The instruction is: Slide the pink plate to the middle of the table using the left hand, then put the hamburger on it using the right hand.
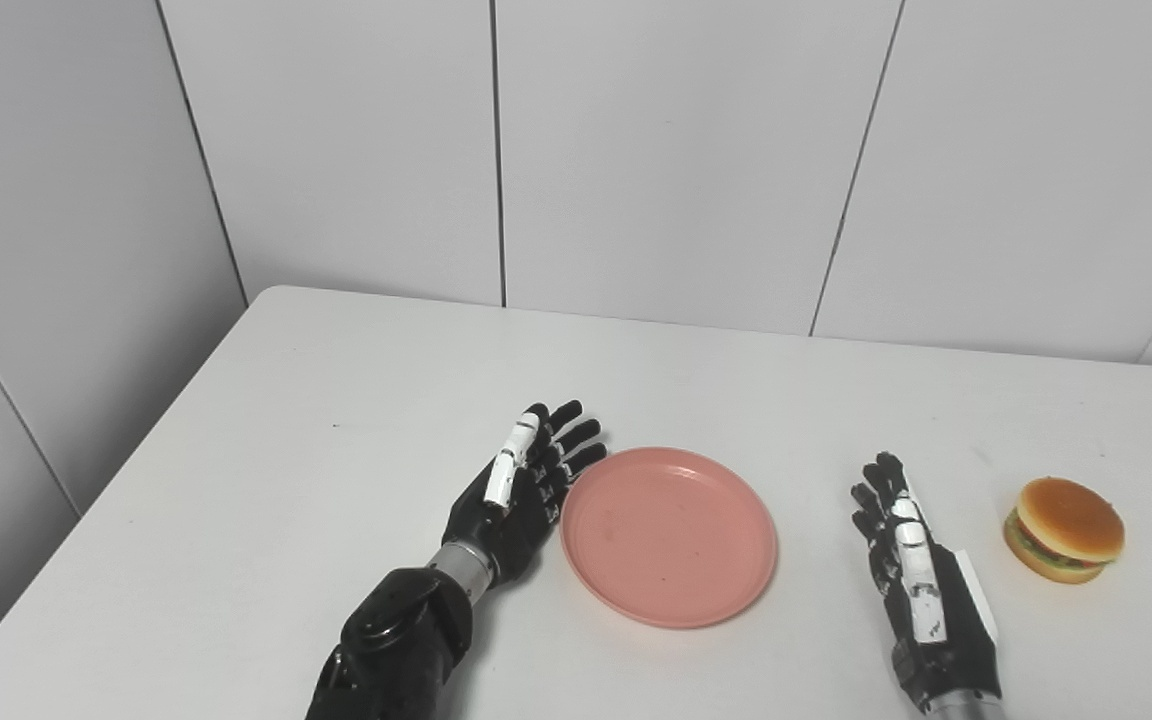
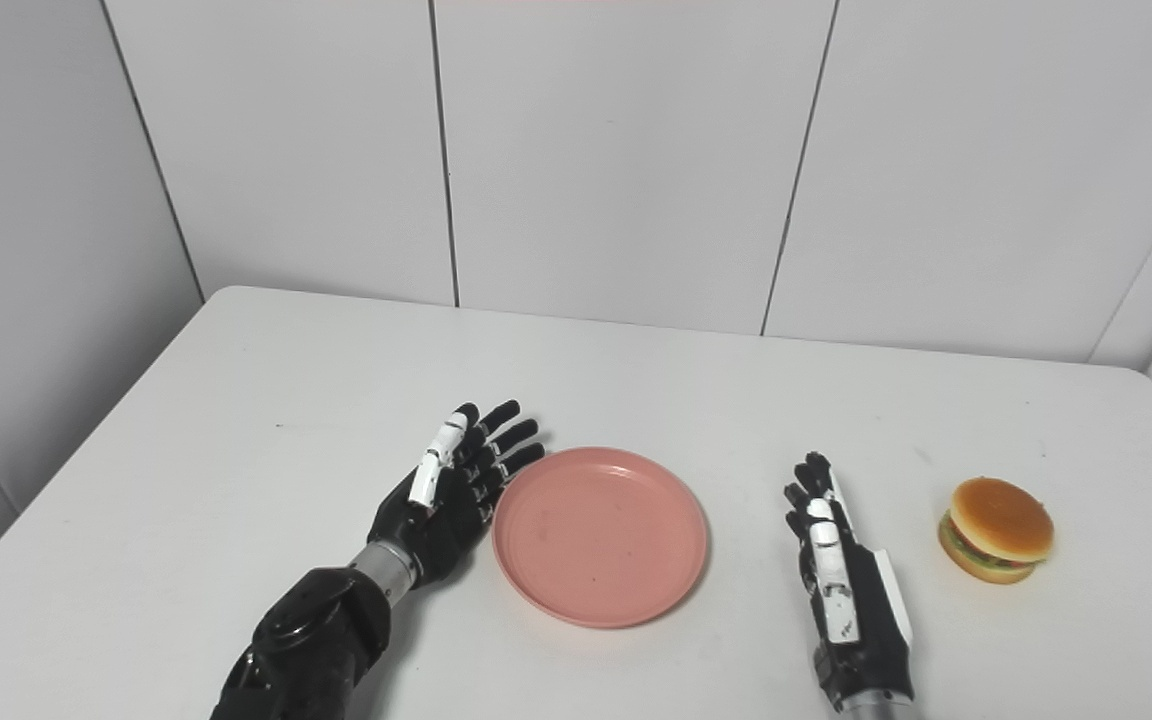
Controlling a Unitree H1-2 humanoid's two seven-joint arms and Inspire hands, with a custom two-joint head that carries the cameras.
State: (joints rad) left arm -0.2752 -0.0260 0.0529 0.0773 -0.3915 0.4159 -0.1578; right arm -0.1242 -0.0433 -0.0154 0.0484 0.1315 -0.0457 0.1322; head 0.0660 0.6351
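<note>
Pink plate (image 1: 669, 536) apparently touches left hand (image 1: 521, 490).

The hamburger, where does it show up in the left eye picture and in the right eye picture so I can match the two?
Left eye view: the hamburger sits near the right edge, lower right.
Right eye view: the hamburger is further in from the right edge, same height.
Shared landmark: the pink plate, with the right robot hand between it and the hamburger.
</note>
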